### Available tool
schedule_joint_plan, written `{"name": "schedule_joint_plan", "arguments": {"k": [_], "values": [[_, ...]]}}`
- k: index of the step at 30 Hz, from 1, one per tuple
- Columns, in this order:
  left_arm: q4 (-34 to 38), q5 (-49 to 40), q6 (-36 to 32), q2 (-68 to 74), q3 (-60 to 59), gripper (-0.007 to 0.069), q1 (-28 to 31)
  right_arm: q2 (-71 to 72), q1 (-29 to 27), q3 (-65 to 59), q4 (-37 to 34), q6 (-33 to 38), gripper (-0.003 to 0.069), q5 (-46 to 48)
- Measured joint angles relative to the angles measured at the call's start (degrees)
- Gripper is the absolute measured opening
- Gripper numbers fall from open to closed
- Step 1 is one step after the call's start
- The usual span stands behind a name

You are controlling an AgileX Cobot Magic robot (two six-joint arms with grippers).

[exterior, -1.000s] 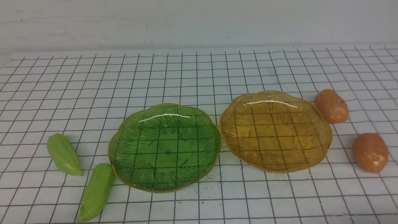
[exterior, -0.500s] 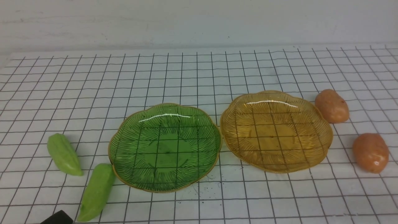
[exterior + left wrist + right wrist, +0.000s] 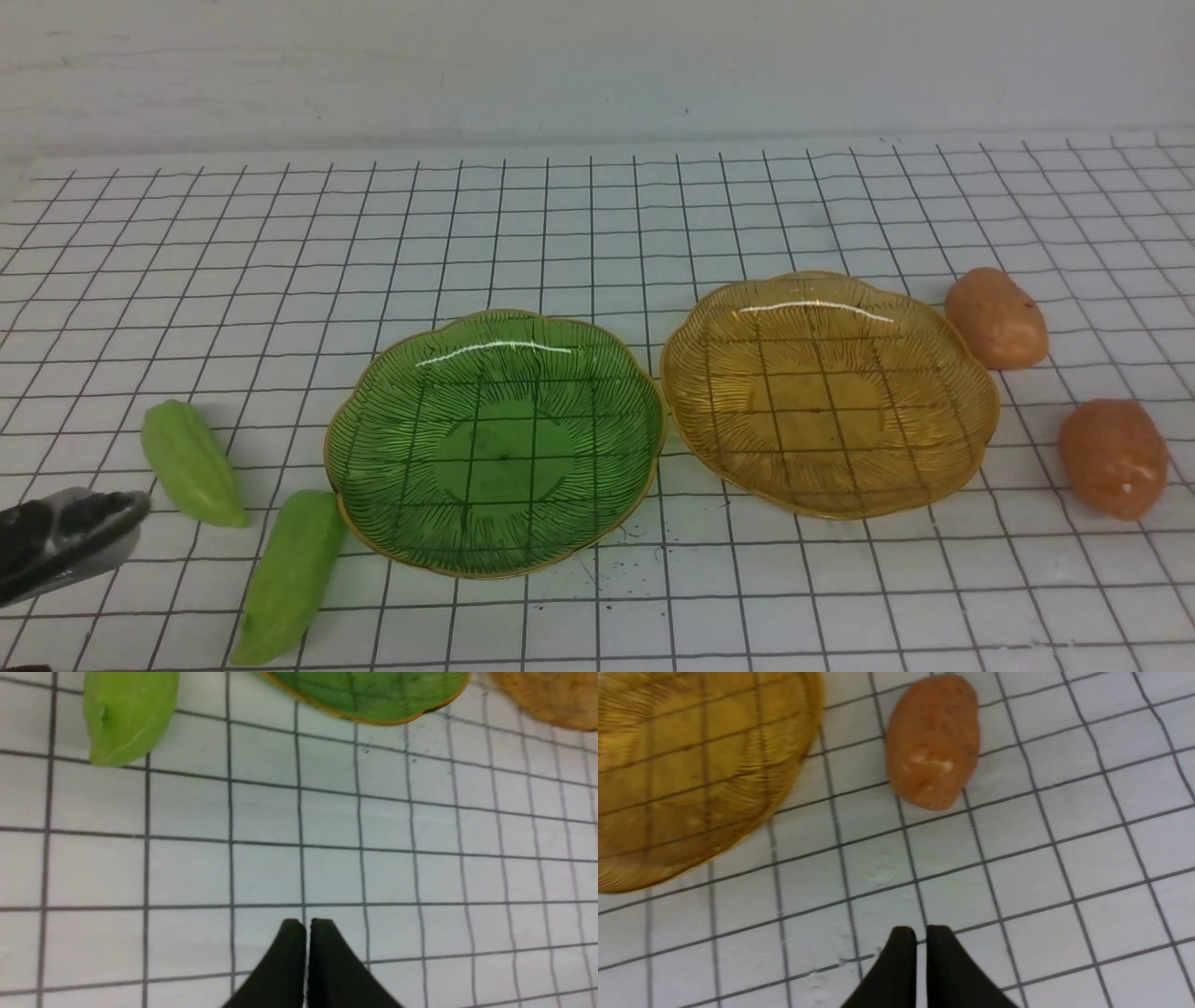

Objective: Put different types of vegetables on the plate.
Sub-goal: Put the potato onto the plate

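On the counter (image 3: 597,233), the far gourd (image 3: 191,462) and near gourd (image 3: 288,579) lie left of the green plate (image 3: 495,448). The far potato (image 3: 996,318) and near potato (image 3: 1113,457) lie right of the amber plate (image 3: 826,392). I see left jaws and right jaws clenched, empty.

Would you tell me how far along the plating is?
Nothing done: green plate and amber plate are empty. Nothing in hand: left end effector and right end effector are shut and empty. Left: far gourd, near gourd, far potato, near potato.

gourds (image 3: 191,462) left of left dish (image 3: 495,439); potatoes (image 3: 996,319) right of right dish (image 3: 826,392)
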State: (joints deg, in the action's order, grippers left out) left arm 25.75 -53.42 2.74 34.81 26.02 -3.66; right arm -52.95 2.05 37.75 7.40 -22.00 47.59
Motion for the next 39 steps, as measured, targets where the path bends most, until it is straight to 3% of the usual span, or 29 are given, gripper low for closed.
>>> {"name": "schedule_joint_plan", "arguments": {"k": [4, 7, 8, 10, 15, 24, 28, 32, 39], "values": [[-1.63, -0.25, 0.0, 4.26, 0.01, 0.0004, 0.0, -10.93, 0.0, 2.41, 3.17, -3.54, 0.0154, -6.03], [-2.3, -0.25, 0.0, 5.42, 0.05, 0.0022, 0.0, -19.02, 0.0, 4.85, 4.65, -6.67, 0.0331, -11.86], [-2.31, -0.3, 0.0, 5.42, 0.05, 0.0024, 0.0, -19.76, 0.0, 5.17, 4.79, -6.94, 0.0342, -12.42], [-2.36, -0.3, 0.0, 5.42, 0.05, 0.0034, 0.0, -23.88, 0.0, 7.2, 7.58, -10.58, 0.0475, -14.71], [-2.36, -0.36, 0.0, 5.42, 0.19, 0.004, 0.0, -31.96, 0.0, 11.27, 16.79, -18.12, 0.064, -15.34], [-2.36, -0.36, 0.0, 5.42, 0.19, 0.0048, 0.0, -43.7, 0.0, 13.16, 25.7, -24.3, 0.0672, -16.96], [-2.36, -0.41, 0.0, 5.42, 0.19, 0.0048, 0.0, -48.21, 0.0, 13.2, 26.47, -25.07, 0.0637, -18.16], [-2.31, -0.59, 0.0, 5.42, 0.19, 0.0048, 0.0, -49.16, 0.0, 13.45, 26.54, -23.24, 0.0517, -17.35], [-2.31, -0.65, 0.0, 5.42, 0.21, 0.0048, 0.0, -41.65, 0.0, 18.21, 25.42, -19.35, 0.0516, -7.88]]}}
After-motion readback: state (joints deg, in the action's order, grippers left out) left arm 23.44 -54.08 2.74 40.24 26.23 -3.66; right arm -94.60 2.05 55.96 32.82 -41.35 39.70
